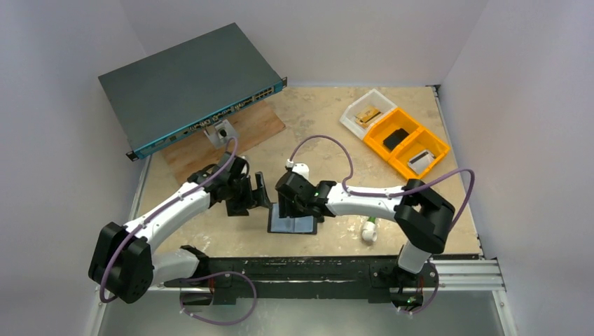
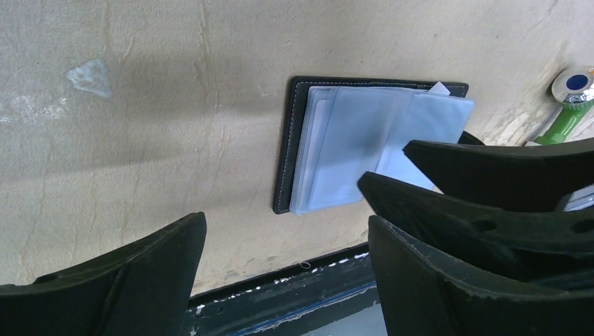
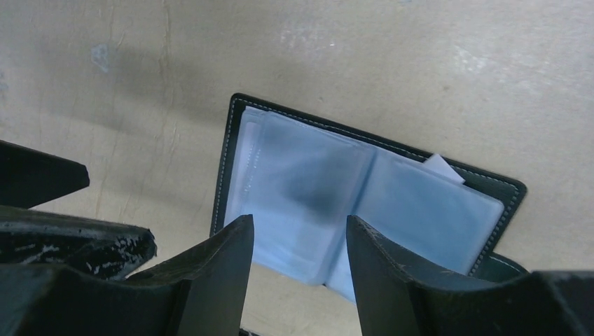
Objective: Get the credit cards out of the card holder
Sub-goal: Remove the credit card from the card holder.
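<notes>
The card holder [image 1: 274, 222] lies opened flat on the tan table, black with a stitched edge [image 3: 223, 175] [image 2: 286, 161]. Its two glossy sleeve pages are pale blue-grey. A white corner [image 3: 443, 166] pokes out at the top of one page. My right gripper [image 3: 300, 220] [image 1: 291, 206] hovers over the holder's near edge, open, with nothing between its fingers. My left gripper [image 2: 286, 220] [image 1: 260, 190] stands wide open just left of the holder, empty. In the left wrist view, the right gripper's fingers [image 2: 490, 168] cover the holder's right part.
A big dark grey network switch [image 1: 189, 84] rests on a wooden board [image 1: 245, 133] at the back left. An orange tray [image 1: 406, 140] and a clear tray [image 1: 364, 112] stand at the back right. A white-and-green item [image 1: 369, 231] lies right of the holder. The black front rail [image 1: 315, 266] runs close below.
</notes>
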{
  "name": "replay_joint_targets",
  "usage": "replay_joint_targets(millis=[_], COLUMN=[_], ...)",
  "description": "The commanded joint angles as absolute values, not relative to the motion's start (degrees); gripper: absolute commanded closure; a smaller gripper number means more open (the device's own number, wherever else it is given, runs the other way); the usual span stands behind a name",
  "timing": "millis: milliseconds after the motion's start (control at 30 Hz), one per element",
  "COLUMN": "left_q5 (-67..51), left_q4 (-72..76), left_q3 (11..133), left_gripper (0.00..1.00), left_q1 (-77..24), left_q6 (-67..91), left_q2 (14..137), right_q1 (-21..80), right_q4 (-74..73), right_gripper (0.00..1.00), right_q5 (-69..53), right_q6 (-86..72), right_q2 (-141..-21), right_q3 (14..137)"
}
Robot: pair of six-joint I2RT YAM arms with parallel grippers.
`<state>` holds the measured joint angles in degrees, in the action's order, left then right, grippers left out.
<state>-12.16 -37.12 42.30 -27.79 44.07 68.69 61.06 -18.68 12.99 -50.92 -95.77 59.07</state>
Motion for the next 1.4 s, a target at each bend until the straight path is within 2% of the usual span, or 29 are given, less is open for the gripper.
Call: replay_joint_targets(millis=[0, 300, 433, 500, 667, 767, 900, 1167, 1367], left_q5=[-13.20, -13.30, -13.64, -13.78, -14.43, -15.42, -17.23, -17.38, -16.86], left_q4=[-35.54, -35.19, -34.52, -34.18, -33.34, -32.37, -30.64, -29.29, -28.30], left_q3=[41.90, 39.25, 38.27, 37.98, 37.73, 37.71, 38.19, 41.53, 42.80], left_gripper=[0.15, 0.16, 0.16, 0.17, 0.20, 0.23, 0.33, 0.61, 0.73], left_q1=[-26.69, -26.46, -26.45, -26.44, -26.43, -26.52, -26.61, -29.37, -30.51], left_q6=[45.31, 46.18, 46.70, 46.76, 46.55, 46.34, 45.86, 45.08, 44.99], left_q2=[68.10, 66.81, 66.57, 66.57, 67.20, 67.92, 69.29, 73.52, 75.38], right_q1=[62.41, 62.58, 62.25, 61.90, 59.87, 58.05, 56.14, 54.71, 54.40], right_q4=[-19.75, -21.09, -19.32, -18.57, -15.61, -13.24, -9.74, -5.61, -4.59], right_gripper=[0.49, 0.46, 0.48, 0.54, 0.80, 0.89, 0.92, 0.97, 0.99], right_q5=[16.02, 17.10, 14.92, 14.50, 11.66, 9.31, 5.66, 1.54, 0.73], right_q6=[-49.39, -48.02, -46.52, -45.60, -44.24, -43.83, -43.36, -43.63, -43.98], right_q2=[-99.05, -104.29, -105.98, -106.33, -105.10, -104.02, -102.79, -102.98, -103.35], right_q3=[63.09, 64.86, 64.20, 63.81, 61.54, 59.56, 56.81, 54.20, 53.23])
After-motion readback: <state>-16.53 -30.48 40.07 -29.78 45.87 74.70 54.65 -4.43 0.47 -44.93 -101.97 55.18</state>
